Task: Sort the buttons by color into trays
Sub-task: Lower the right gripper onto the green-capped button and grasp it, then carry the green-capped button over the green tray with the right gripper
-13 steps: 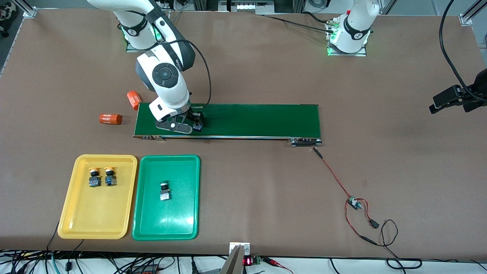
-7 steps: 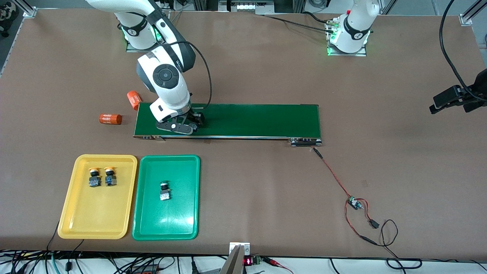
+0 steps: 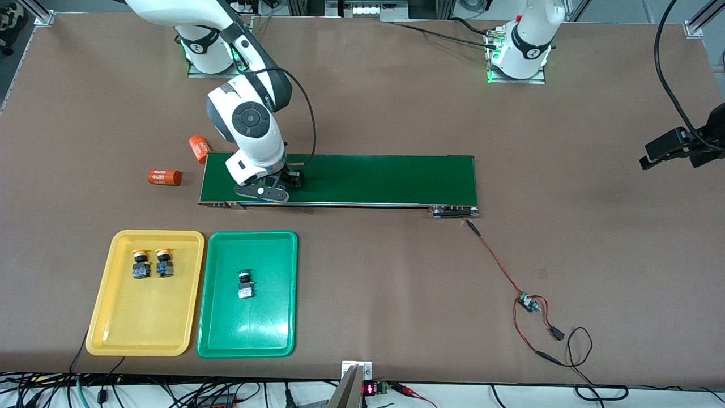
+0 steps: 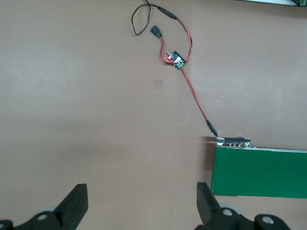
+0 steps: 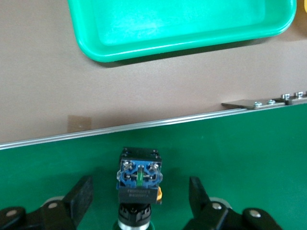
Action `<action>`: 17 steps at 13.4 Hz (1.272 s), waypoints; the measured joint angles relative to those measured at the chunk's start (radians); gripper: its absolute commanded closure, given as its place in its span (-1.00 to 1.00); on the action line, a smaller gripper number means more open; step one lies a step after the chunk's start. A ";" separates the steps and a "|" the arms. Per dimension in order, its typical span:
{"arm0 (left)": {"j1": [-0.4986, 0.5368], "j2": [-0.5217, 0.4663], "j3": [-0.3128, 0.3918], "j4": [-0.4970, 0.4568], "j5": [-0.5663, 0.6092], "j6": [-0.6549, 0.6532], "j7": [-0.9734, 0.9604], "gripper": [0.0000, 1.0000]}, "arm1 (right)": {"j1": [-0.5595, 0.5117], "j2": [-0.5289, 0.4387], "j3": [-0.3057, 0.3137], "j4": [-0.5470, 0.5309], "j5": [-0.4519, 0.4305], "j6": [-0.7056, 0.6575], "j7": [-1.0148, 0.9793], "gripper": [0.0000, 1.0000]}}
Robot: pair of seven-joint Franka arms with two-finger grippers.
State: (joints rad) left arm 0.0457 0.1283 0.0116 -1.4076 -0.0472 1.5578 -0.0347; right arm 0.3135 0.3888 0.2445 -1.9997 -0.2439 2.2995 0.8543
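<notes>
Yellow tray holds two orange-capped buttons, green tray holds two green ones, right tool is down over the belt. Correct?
Not quite. The green tray holds only one button, as the front view shows. The other green-capped button lies on the belt between the fingers of the right tool, still open around it. The yellow tray does hold two orange-capped buttons.

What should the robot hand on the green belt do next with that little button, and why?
Probably squeeze its fingers shut. The right gripper sits low on the long dark green conveyor belt with its open fingers either side of the small black-bodied push-button, not yet touching it. A grip must come before carrying it to the bright green plastic tray.
</notes>
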 measured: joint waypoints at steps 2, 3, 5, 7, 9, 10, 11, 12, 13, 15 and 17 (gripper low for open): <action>0.008 0.000 0.000 -0.002 0.000 0.000 0.000 -1.00 | -0.002 0.014 -0.001 0.000 -0.015 0.004 0.000 -0.38; 0.010 0.000 0.001 -0.003 0.000 0.000 0.000 -1.00 | -0.003 0.019 -0.002 0.000 -0.021 0.008 0.000 -0.34; 0.010 0.000 0.001 -0.004 0.000 0.000 0.000 -1.00 | -0.009 0.022 -0.002 0.000 -0.028 0.011 0.000 -0.02; 0.010 0.000 0.001 -0.004 0.000 0.000 0.000 -1.00 | -0.014 0.022 -0.003 0.000 -0.030 0.011 -0.002 0.39; 0.010 0.000 0.001 -0.004 0.000 0.000 0.000 -1.00 | -0.018 0.020 -0.005 0.001 -0.030 0.010 -0.002 0.62; 0.010 0.000 0.001 -0.004 0.000 0.000 0.000 -1.00 | -0.020 0.020 -0.005 0.003 -0.030 0.011 -0.002 0.68; 0.010 0.000 0.001 -0.004 0.000 0.000 0.000 -1.00 | -0.023 0.020 -0.005 0.004 -0.030 0.011 -0.003 0.68; 0.010 0.000 0.001 -0.004 0.000 0.000 0.000 -1.00 | -0.026 0.020 -0.006 0.008 -0.030 0.011 -0.004 0.69; 0.010 0.000 0.001 -0.004 0.000 0.000 0.000 -1.00 | -0.030 0.020 -0.007 0.017 -0.030 0.010 -0.009 0.69; 0.010 0.000 0.001 -0.004 0.000 0.000 0.000 -1.00 | -0.039 0.013 -0.008 0.056 -0.031 -0.026 -0.038 0.69; 0.010 0.000 0.001 -0.004 0.000 0.000 0.000 -1.00 | -0.057 -0.011 -0.011 0.128 -0.031 -0.103 -0.096 0.69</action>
State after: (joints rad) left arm 0.0560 0.1283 0.0123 -1.4116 -0.0472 1.5583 -0.0346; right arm 0.2566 0.3781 0.2340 -1.8716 -0.2748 2.1967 0.7579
